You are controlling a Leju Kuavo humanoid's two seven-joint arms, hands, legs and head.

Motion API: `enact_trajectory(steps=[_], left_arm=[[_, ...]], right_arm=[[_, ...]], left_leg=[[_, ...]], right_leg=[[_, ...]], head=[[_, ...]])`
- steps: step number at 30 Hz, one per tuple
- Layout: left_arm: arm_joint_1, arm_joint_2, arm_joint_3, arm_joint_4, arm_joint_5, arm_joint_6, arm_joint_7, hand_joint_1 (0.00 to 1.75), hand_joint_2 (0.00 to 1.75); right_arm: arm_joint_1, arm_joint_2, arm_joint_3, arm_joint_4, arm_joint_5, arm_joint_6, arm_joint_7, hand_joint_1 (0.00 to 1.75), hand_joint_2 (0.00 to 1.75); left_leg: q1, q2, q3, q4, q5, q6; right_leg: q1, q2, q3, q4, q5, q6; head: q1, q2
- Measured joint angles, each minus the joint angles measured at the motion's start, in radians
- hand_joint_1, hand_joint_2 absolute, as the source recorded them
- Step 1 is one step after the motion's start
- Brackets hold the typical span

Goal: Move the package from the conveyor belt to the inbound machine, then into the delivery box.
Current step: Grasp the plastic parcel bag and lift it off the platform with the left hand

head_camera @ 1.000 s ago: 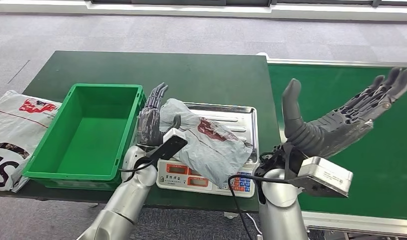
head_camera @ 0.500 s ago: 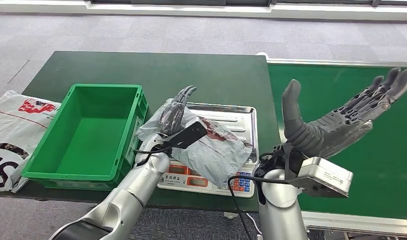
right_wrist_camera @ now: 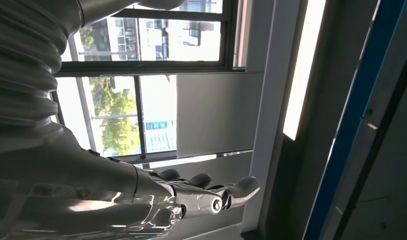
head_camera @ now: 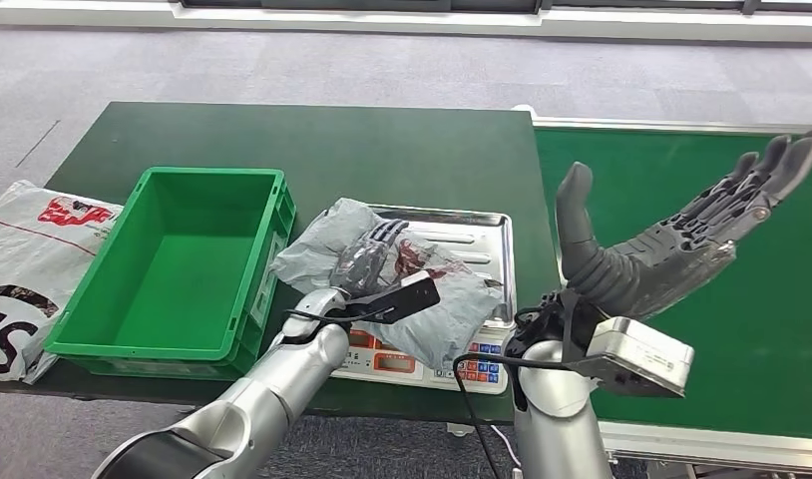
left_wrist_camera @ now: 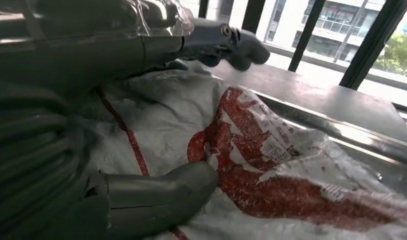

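Observation:
A crumpled grey package (head_camera: 422,289) with a red print lies on the steel tray of the inbound machine (head_camera: 482,239), a scale with a red display. My left hand (head_camera: 367,261) lies on top of the package with its fingers spread over the red print. In the left wrist view the thumb (left_wrist_camera: 156,192) presses the bag (left_wrist_camera: 271,165) from one side while the fingers (left_wrist_camera: 216,40) reach over it. My right hand (head_camera: 671,235) hangs open, palm up, above the green conveyor belt (head_camera: 681,329), holding nothing. The green delivery box (head_camera: 173,264) stands to the left of the scale.
A white bag with red and black print (head_camera: 28,259) lies at the table's left edge beside the box. The dark green table (head_camera: 312,150) stretches behind the scale. Grey carpet lies beyond the table.
My left hand has swung from beside the delivery box rightward onto the package and lowered flat on it. The package's left flap has shifted a little. The right hand has barely moved.

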Motion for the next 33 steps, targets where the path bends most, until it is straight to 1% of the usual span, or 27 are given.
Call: enact_trajectory(steps=[6, 10, 13, 33], left_arm=[[-0.039, 0.015, -0.065, 0.031, -0.081, -0.104, 0.047, 0.0, 1.75], [-0.056, 0.019, -0.101, 0.042, -0.117, -0.179, 0.053, 1.75, 1.75], [-0.061, 0.022, -0.119, 0.045, -0.122, -0.203, 0.036, 1.75, 1.75], [-0.061, 0.033, -0.127, 0.045, -0.116, -0.196, 0.002, 1.75, 1.75]], right_arm=[[0.0, 0.0, 0.0, 0.0, 0.007, 0.0, 0.0, 0.0, 1.75], [0.001, -0.001, 0.0, 0.0, 0.008, 0.0, 0.0, 0.0, 1.75], [0.004, -0.002, 0.0, 0.0, 0.009, 0.0, 0.0, 0.0, 1.75], [0.021, -0.008, 0.0, 0.0, 0.001, 0.0, 0.0, 0.0, 1.75]], left_leg=[[0.0, 0.0, 0.002, 0.0, 0.0, 0.0], [0.0, -0.001, 0.005, 0.0, 0.0, 0.0], [0.0, -0.001, 0.008, 0.0, -0.001, 0.0], [0.0, -0.001, 0.011, 0.0, -0.001, 0.001]], right_leg=[[0.0, 0.0, 0.003, 0.0, 0.0, 0.0], [0.0, -0.001, 0.007, 0.0, -0.001, 0.0], [0.0, -0.001, 0.01, 0.0, -0.001, 0.001], [0.0, -0.001, 0.013, 0.0, -0.001, 0.001]], head=[[0.0, 0.0], [0.0, 0.0], [0.0, 0.0], [0.0, 0.0]])
